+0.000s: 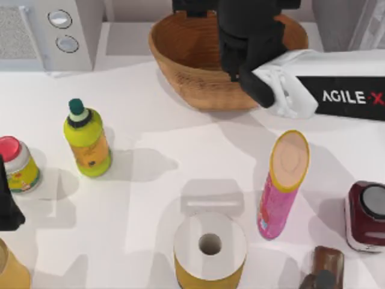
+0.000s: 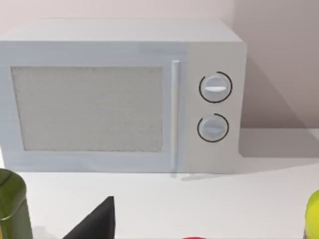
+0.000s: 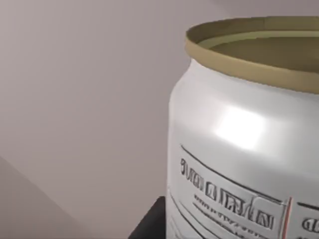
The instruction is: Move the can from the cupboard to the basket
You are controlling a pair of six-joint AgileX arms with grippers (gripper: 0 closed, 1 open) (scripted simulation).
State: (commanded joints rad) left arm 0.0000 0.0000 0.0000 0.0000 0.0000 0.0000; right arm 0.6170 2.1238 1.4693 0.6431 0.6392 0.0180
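Right gripper (image 1: 240,54) (over the basket (image 1: 180,54)) pinches the can (image 3: 239,149).

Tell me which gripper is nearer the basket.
Right. The right gripper hangs over the basket, with the can close before its wrist camera. The left gripper sits at the table's left edge, far from it.

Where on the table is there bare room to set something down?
Open patches: between the green bottle and pink tube, and in front of the microwave, left of the basket. The near edge is crowded: paper roll, tube, red jar.
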